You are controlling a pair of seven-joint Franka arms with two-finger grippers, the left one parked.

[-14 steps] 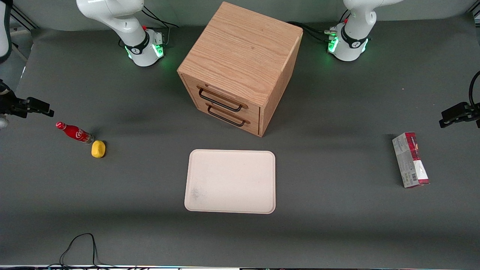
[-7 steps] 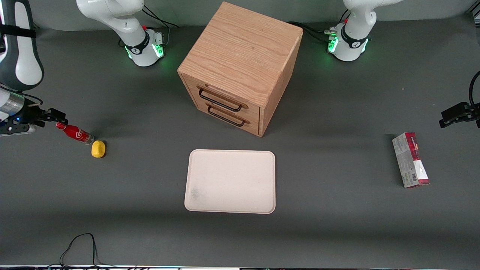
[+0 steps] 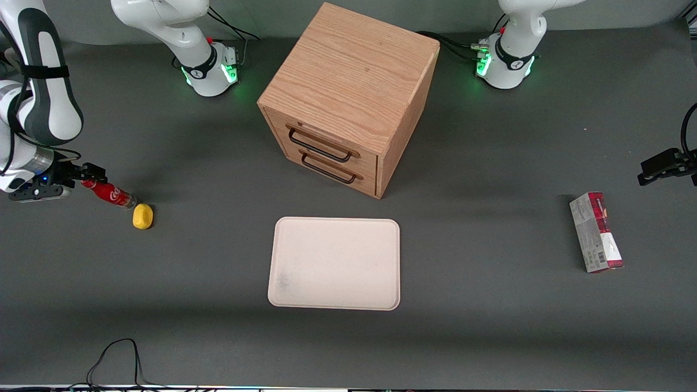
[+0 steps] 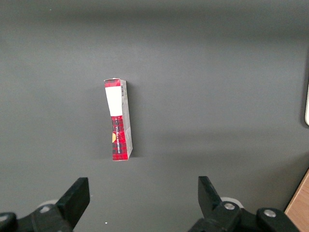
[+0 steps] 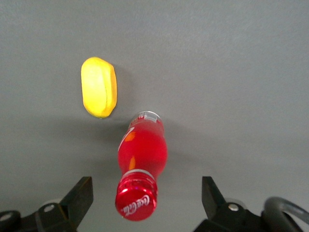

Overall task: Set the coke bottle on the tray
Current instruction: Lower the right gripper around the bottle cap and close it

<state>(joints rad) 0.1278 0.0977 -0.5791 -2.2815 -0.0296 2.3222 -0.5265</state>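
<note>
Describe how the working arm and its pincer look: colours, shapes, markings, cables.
The working arm has glossy white rounded shells with dark grey joint sections and a silver wrist ring showing a small blue light. Its pincer, over the coke bottle's cap, is black, with two blocky fingers. Black cables run beside the wrist. The round white base glows green and bears a black band.

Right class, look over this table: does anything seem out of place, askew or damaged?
Nothing looks damaged or spilled. The small red coke bottle lies on its side beside the yellow lump, well apart from the cream-white tray. The open gripper hovers over its cap. The red-and-grey carton lies flat toward the parked arm's end.
</note>
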